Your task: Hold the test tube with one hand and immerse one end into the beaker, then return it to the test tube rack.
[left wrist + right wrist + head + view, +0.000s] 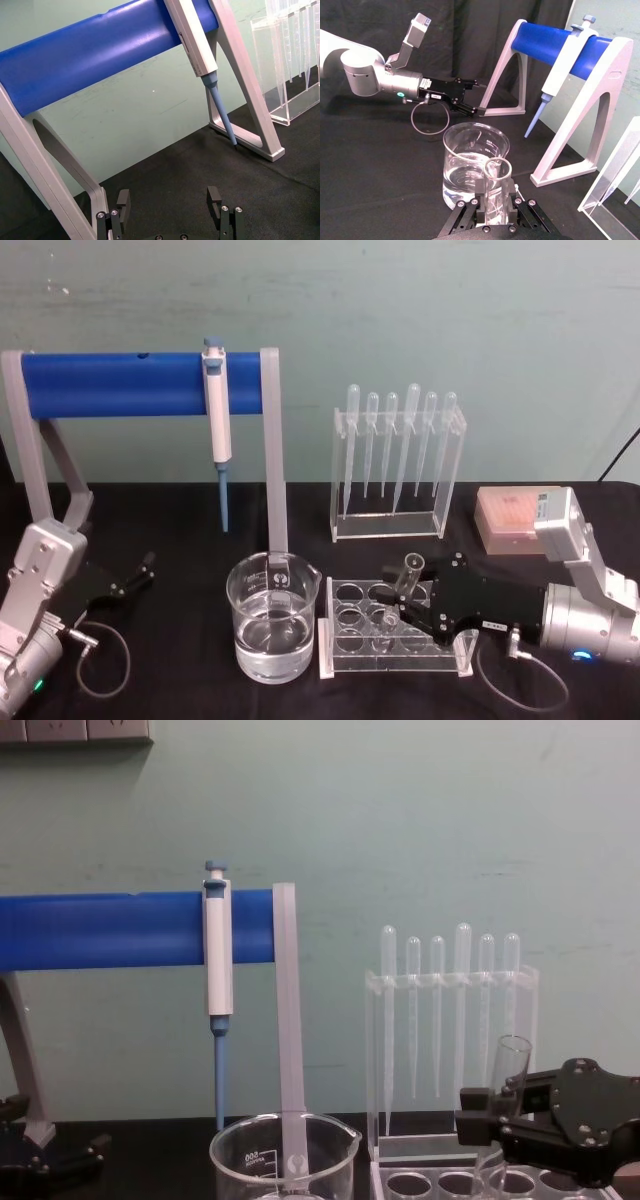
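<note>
The test tube (401, 588) leans in the clear tube rack (345, 665), its lower end still in a hole. My right gripper (398, 606) is shut on its upper part. In the right wrist view the tube (497, 186) sits between both fingers (480, 199), rim upward. From the chest view, the tube (507, 1092) stands tilted in the right gripper (488, 1116). The beaker (272, 618), partly filled with clear water, stands just left of the rack, also seen as the beaker (475, 162) beyond the tube. My left gripper (145, 573) rests open at the far left, nothing between its fingers (215, 199).
A blue-barred stand (130, 385) with a hanging pipettor (217, 410) rises behind the beaker. A clear rack of plastic pipettes (398, 455) stands at the back, and a pink tip box (512, 520) lies at the right. The table is covered in black cloth.
</note>
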